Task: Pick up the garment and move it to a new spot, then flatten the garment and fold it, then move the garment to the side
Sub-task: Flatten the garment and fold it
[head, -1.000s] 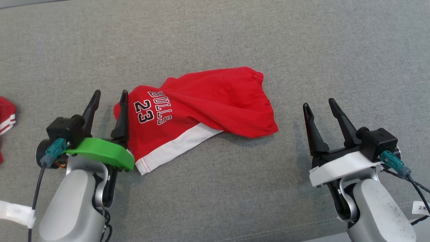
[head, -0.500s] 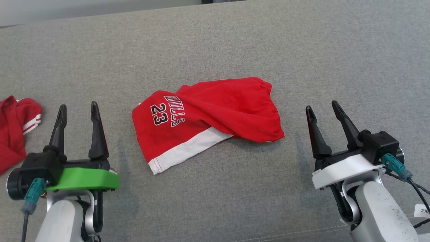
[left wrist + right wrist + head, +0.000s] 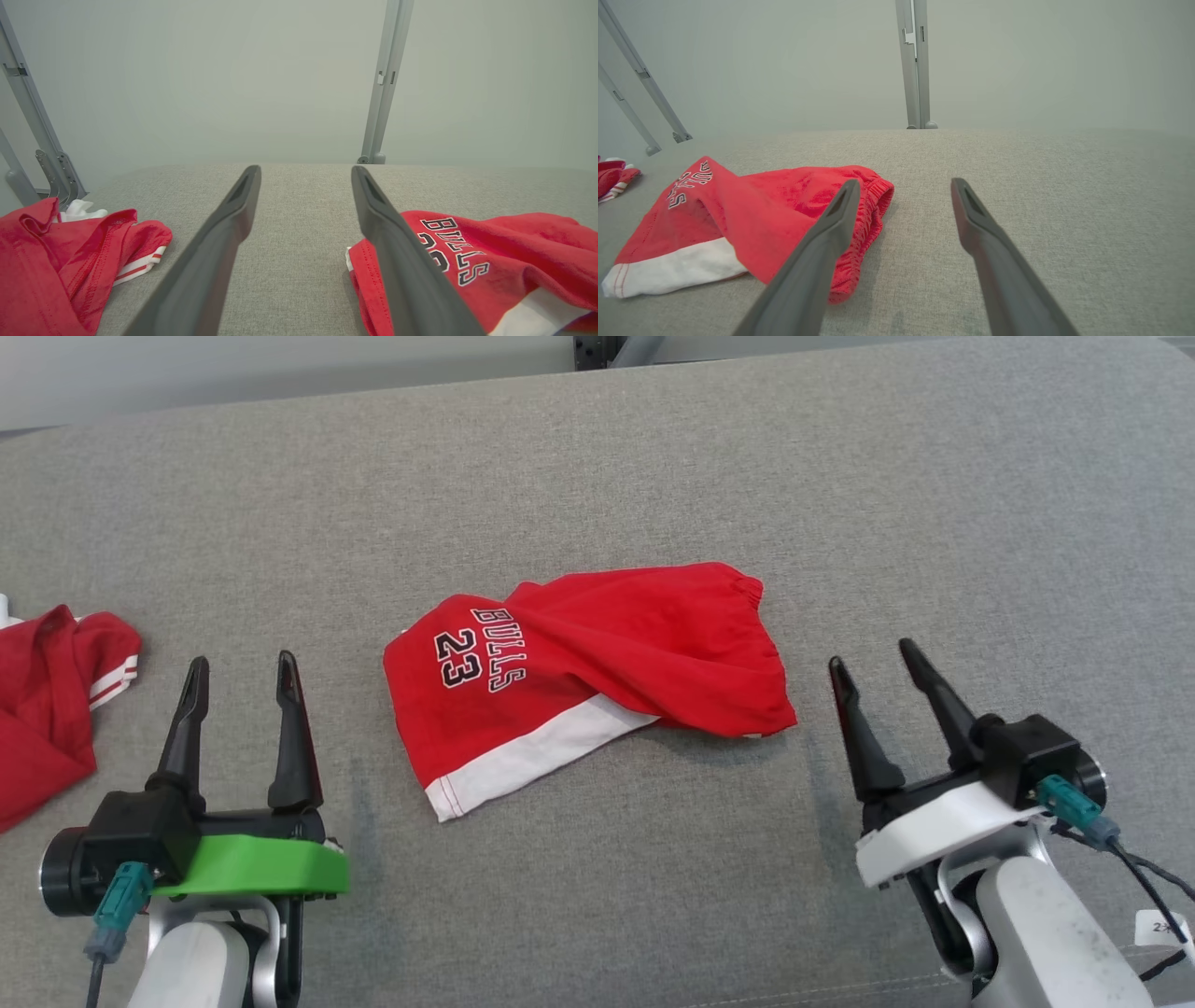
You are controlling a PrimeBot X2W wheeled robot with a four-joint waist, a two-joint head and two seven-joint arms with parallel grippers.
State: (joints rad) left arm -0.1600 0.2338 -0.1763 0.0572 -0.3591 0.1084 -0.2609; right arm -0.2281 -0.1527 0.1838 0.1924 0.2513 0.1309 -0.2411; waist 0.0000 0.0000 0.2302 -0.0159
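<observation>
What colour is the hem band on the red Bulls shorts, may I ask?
White band on the red fabric shorts; clearest in head view.

Bright, even, soft light throughout; faint shadows, no glare, sharp focus, wrist views wide-angle stretched.

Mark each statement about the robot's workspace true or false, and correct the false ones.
1. The red shorts lie rumpled on the grey surface, with no gripper holding them. True.
2. The left gripper is shut on the shorts. False: it is open and sits apart from them, on their left.
3. The print on the shorts reads BULLS 23. True.
4. The right gripper is shut. False: its fingers are spread, and it sits to the right of the shorts, clear of them.
5. A second red garment lies at the far left of the surface. True.
</observation>
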